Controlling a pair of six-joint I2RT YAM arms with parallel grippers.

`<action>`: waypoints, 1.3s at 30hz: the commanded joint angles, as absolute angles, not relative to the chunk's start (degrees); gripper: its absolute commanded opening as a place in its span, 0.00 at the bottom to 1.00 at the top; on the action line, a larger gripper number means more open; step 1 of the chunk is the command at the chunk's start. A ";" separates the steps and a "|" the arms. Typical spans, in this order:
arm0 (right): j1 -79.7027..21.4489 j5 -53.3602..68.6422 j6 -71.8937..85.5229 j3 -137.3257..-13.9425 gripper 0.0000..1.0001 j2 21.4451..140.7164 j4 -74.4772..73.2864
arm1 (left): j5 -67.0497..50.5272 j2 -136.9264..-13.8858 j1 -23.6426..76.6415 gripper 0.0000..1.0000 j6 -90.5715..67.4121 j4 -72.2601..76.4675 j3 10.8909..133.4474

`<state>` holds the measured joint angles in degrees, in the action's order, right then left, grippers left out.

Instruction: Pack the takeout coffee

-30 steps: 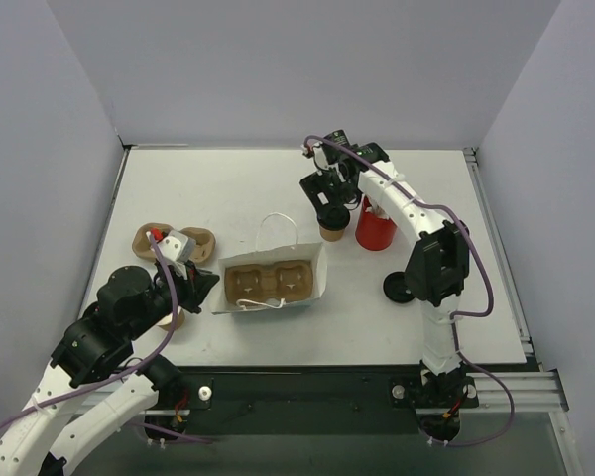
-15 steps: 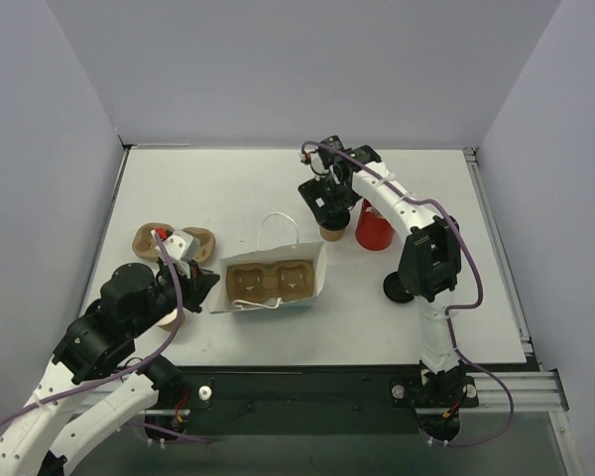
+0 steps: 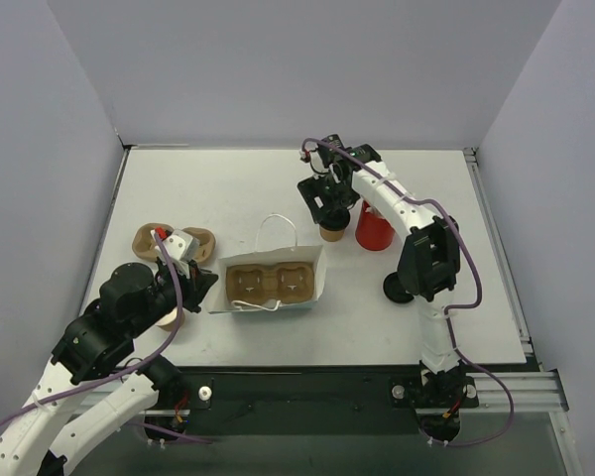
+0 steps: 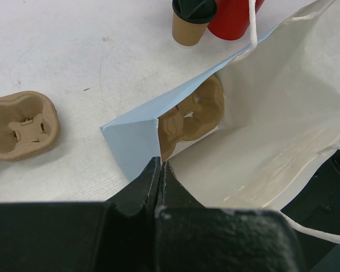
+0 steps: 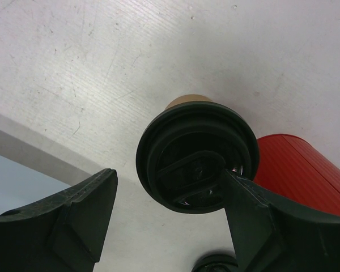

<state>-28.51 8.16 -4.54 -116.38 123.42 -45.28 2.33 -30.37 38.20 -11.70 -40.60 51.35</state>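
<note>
The takeout coffee (image 3: 330, 232), a small tan cup with a black lid (image 5: 197, 156), stands on the table left of the red cup (image 3: 375, 229). My right gripper (image 5: 170, 190) is open just above it. The lid sits between the fingers, close to the right finger (image 5: 266, 221). In the top view this gripper (image 3: 327, 206) covers the cup's top. My left gripper (image 4: 159, 168) is shut on the left edge of the open blue-and-white bag (image 4: 272, 113). The bag (image 3: 317, 283) holds a tan cup carrier (image 3: 268, 280). The coffee also shows in the left wrist view (image 4: 190, 21).
A second tan cup carrier (image 3: 200, 241) lies left of the bag, also in the left wrist view (image 4: 20, 127). A loose black lid (image 3: 397, 288) lies by the right arm. A lidless tan cup (image 3: 169, 318) stands under my left arm. The bag's back white handle sticks up.
My right arm has shifted a little to the left and settled closer over the coffee. The left gripper and the bag have not moved.
</note>
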 commanded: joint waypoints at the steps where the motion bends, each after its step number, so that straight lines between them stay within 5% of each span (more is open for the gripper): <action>1: -29.97 9.23 -2.99 -116.81 0.74 122.70 -47.46 | 3.25 -30.23 38.23 0.00 -10.90 -39.99 53.88; 12: -28.83 3.43 -2.72 -120.67 0.87 121.99 -47.55 | 3.08 -30.32 38.23 0.00 -10.81 -40.96 54.67; 39: -27.33 7.30 -2.55 -121.03 0.88 126.39 -48.16 | 3.43 -31.64 38.23 0.00 -11.43 -41.31 55.55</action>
<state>-27.70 7.31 -3.05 -119.33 125.25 -45.65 2.81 -31.64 38.20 -11.35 -42.72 53.32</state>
